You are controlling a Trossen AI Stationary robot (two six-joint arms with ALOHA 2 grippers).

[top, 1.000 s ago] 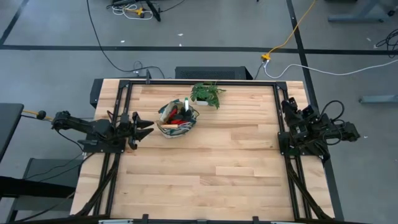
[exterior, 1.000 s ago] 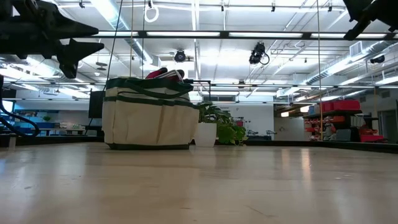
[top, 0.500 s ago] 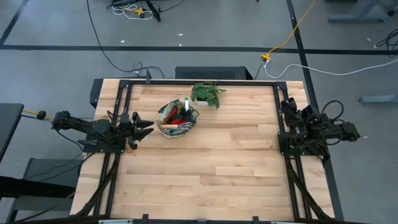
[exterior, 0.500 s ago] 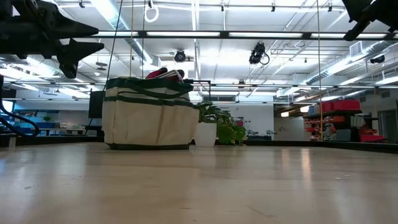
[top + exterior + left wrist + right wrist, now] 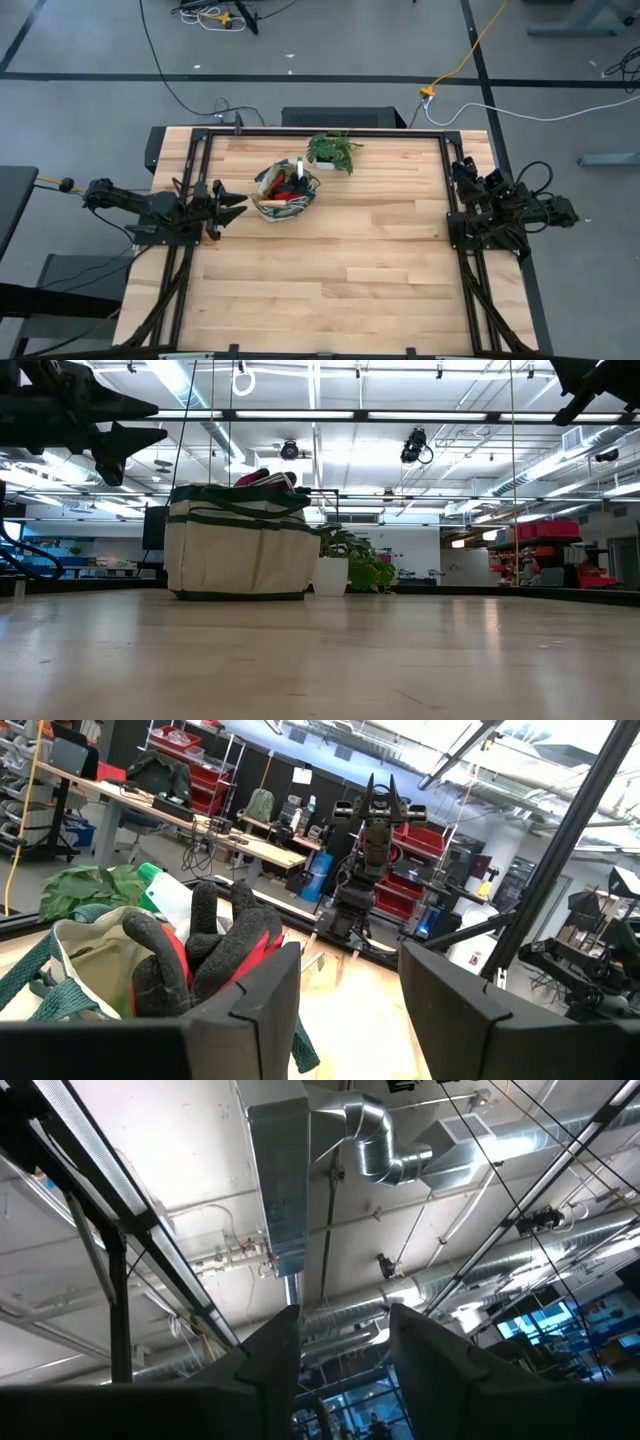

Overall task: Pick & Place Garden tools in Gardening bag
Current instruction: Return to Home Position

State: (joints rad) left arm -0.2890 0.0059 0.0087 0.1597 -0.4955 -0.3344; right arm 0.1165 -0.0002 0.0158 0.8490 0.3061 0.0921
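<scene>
Gloves (image 5: 215, 955) and spray bottle (image 5: 170, 900) are seen inside the gardening bag (image 5: 285, 193), upper centre-left. The left hand (image 5: 235, 201) is held beside it, fingers apart, empty; a pull-back home is judged next. The right hand (image 5: 462, 168) is parked far right, parted.

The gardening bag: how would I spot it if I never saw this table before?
On the wooden table, look between the left end effector and the leafy potted plant. The gardening bag is the cream fabric tote with dark green trim, and red-and-black gloves poke out of its top.
</scene>
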